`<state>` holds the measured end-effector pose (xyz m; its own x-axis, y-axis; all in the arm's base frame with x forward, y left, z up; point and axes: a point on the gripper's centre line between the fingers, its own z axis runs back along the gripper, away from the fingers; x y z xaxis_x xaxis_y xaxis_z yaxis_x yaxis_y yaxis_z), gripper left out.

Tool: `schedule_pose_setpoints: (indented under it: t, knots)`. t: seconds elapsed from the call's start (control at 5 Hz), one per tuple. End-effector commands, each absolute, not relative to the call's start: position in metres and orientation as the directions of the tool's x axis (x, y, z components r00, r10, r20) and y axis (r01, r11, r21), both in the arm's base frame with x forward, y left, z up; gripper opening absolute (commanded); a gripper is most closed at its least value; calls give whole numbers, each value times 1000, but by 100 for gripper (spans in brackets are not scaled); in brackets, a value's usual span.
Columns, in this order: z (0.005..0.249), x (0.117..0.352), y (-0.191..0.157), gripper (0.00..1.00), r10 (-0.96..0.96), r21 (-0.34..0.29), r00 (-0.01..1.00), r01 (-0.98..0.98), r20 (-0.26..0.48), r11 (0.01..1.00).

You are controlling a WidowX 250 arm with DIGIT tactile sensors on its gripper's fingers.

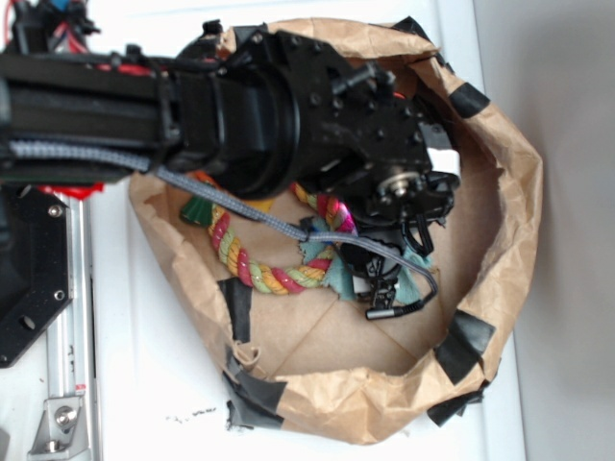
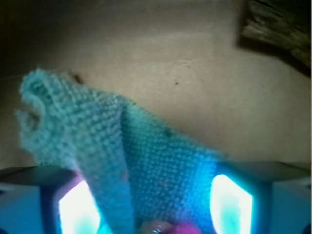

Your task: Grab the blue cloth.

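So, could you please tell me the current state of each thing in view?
blue cloth: crumpled, one corner folded up, lying between the pincer fingers.
pincer: fingers either side of the cloth; closure unclear.
rope: curled on the bag floor, beside the cloth.
paper bag: open, rim rolled down and taped.

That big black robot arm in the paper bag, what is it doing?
The black robot arm's gripper is reaching down into a crumpled brown paper bag for a small teal-blue terry cloth. The cloth lies between the two glowing fingers, bunched up in front of them. A multicoloured twisted rope lies beside it. Whether the fingers are squeezing yet is unclear.
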<state>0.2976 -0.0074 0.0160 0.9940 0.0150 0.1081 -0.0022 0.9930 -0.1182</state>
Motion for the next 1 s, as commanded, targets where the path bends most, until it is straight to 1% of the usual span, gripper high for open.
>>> schedule_pose_setpoints:
  t: [0.0,0.2,0.4,0.6,0.8]
  knots:
    - [43,290,-16,0,-52,-117,986,71,157,991]
    - [62,286,-12,0,-73,-86,979,91,190,992]
    - [72,292,-17,0,-77,-74,974,95,212,993]
    - [81,291,-27,0,-96,-74,968,116,232,990]
    - [101,286,-34,0,-99,-97,958,129,268,987]
